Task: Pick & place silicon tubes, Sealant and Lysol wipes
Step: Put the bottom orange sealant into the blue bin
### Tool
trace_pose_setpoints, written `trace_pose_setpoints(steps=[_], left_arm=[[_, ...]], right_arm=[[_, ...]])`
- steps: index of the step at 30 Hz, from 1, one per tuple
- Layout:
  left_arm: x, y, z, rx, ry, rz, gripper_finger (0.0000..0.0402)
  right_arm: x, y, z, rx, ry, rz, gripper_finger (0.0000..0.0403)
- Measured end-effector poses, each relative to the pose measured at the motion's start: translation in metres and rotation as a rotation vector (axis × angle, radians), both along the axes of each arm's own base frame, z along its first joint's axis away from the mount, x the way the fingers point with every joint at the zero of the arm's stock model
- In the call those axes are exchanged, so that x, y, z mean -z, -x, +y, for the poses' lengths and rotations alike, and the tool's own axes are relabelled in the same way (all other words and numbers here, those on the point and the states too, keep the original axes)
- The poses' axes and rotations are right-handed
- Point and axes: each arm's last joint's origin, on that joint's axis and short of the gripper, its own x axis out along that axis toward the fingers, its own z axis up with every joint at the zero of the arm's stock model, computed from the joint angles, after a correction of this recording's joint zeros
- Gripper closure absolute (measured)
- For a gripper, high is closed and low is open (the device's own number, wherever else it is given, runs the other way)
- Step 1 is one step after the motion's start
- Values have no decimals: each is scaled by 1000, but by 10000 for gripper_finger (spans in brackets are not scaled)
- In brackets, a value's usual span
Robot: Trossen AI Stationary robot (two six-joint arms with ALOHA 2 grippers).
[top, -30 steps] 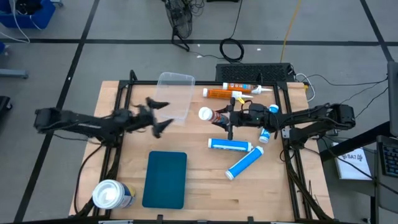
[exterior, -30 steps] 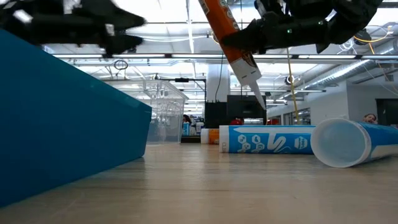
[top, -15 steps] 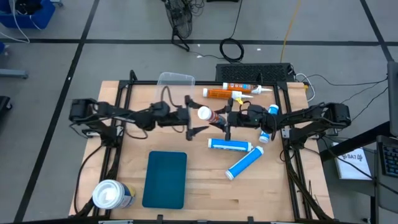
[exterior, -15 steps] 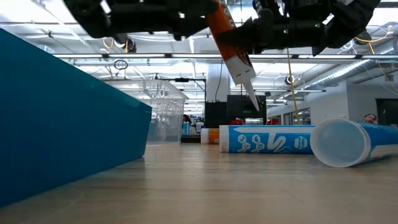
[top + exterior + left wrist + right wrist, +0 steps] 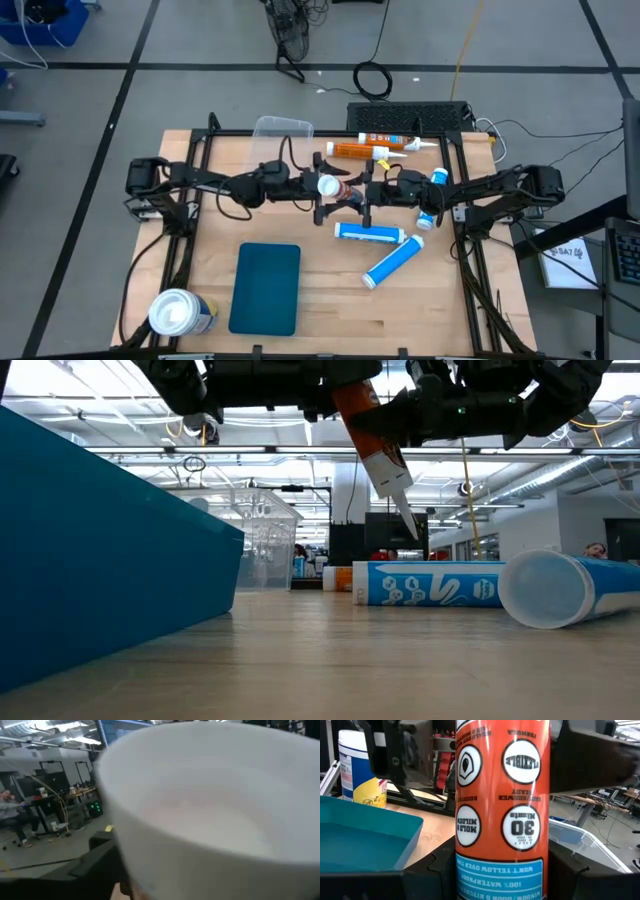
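My right gripper (image 5: pixel 368 196) is shut on an orange sealant tube (image 5: pixel 372 430), held above the table's middle. The tube's white round base (image 5: pixel 328 184) is up and toward the left; its white nozzle (image 5: pixel 404 515) points down. My left gripper (image 5: pixel 321 190) is open, with one finger on each side of that base, which fills the left wrist view (image 5: pixel 210 810). The Lysol wipes canister (image 5: pixel 180 312) stands at the near left corner and also shows in the right wrist view (image 5: pixel 357 767). My right gripper pinches the orange tube's body (image 5: pixel 500 865) between its two fingers (image 5: pixel 432 872). The fingers come roughly level from the table's right and lie across the tube. The tube is lifted clear and tilted, base up and nozzle down. Whether my left gripper touches the base, I cannot tell.
Two blue tubes (image 5: pixel 370 233) (image 5: pixel 393 262) lie right of the middle. Two other orange tubes lie at the far edge. A clear plastic box (image 5: pixel 282 128) stands far left of them. A teal tray (image 5: pixel 266 288) lies near the front.
My left gripper has gone toward the table's right, from beside the clear box to the held orange tube. Its open fingers now stand on both sides of the tube's white base. My right gripper has kept the tube aloft.
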Motion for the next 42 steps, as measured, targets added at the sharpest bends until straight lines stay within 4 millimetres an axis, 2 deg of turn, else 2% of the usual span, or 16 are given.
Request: trace_pose_setpoints(steps=[5, 6, 9, 15, 19, 24, 27, 30, 34, 42], left_arm=[[-2, 2, -4, -21, -54, 15, 202], [-3, 2, -4, -32, -60, 24, 206], [-8, 8, -4, -49, -92, 71, 206], [-33, 45, -5, -160, -138, 246, 206], [-52, 78, -16, -194, -110, 345, 206], [-58, 111, -40, -138, 73, 465, 206], [-68, 130, -59, -78, 170, 456, 206], [-74, 141, -78, -31, 179, 438, 206], [-80, 151, -98, 51, 225, 413, 206], [-57, 157, -124, 40, 484, 613, 206]], right_arm=[[1, 0, 0, -3, 2, 7, 211], [1, 0, 0, -4, 3, 11, 217], [0, -1, 0, -4, 15, 4, 209], [0, 0, 1, 4, -51, 0, 73], [-3, 1, 1, 3, -55, -14, 31], [-6, 1, 0, 51, -43, -42, 28], [-6, 1, -1, 85, -20, -46, 28], [-6, 1, -2, 105, -15, -48, 28], [-8, 2, -2, 105, -4, -65, 28], [-8, 2, -2, 106, -13, -73, 28]])
